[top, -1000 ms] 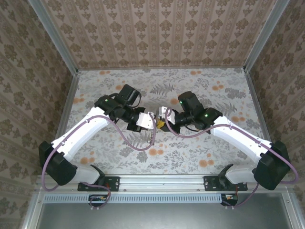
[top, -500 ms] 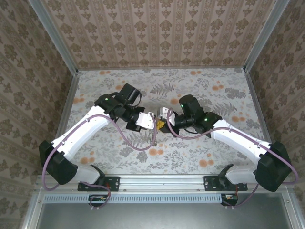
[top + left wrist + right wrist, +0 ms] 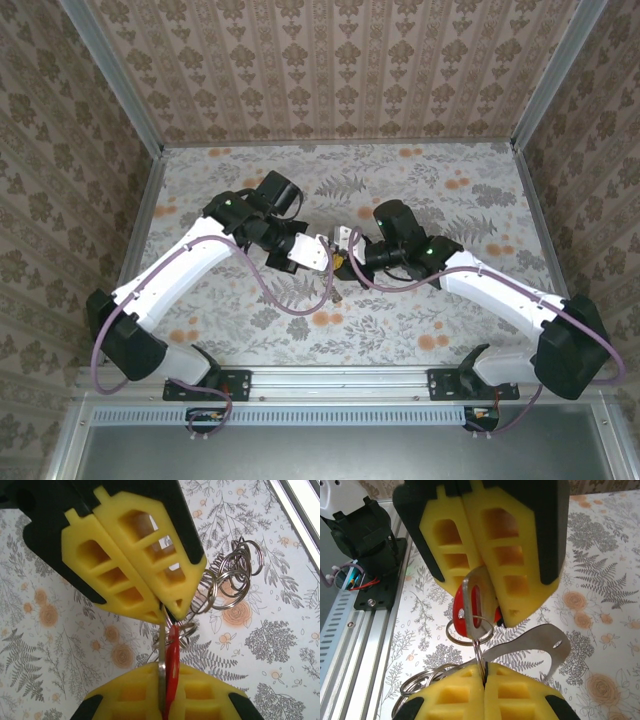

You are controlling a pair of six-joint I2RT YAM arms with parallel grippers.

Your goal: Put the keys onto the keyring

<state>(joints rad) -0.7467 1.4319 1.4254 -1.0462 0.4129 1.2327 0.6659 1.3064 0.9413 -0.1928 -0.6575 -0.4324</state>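
Currently the left gripper [image 3: 167, 611] is clenched on the red key at frame centre. The right gripper [image 3: 479, 582] grasps the keyring. Threading appears partly done, seating unconfirmed; release remains.

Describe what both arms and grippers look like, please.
Both arms match: the left arm and right arm have white links, black joint housings and a purple cable looping alongside. The left gripper and right gripper each have black fingers faced with yellow pads, cut with rectangular recesses and tapering to a point.
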